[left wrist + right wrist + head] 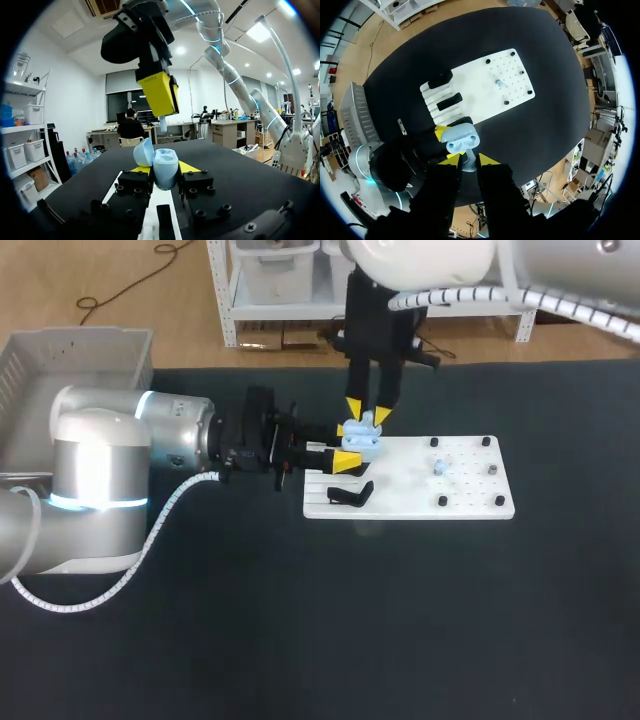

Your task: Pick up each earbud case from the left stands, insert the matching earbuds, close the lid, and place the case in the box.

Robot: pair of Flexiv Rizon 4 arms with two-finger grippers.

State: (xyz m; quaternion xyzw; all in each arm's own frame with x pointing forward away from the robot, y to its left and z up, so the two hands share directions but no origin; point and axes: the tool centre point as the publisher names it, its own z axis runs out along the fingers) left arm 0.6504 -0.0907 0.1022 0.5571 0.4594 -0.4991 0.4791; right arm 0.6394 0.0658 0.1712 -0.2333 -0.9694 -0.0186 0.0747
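A light blue earbud case (362,443) with its lid open is held over the left end of the white board (470,495) by my left gripper (345,450), which is shut on its body. In the left wrist view the case (165,162) sits between the yellow tips, its lid (143,152) tipped back. My right gripper (367,413) comes straight down over the case, shut on a pale earbud (468,164), whose stem (163,124) hangs just above the case's opening (461,140). A second earbud (440,466) stands on the board.
A black stand (350,495) lies at the board's near left corner, and more black stands (449,101) show in the right wrist view. A grey box (80,360) sits at the table's far left. Small black pegs (443,501) dot the board.
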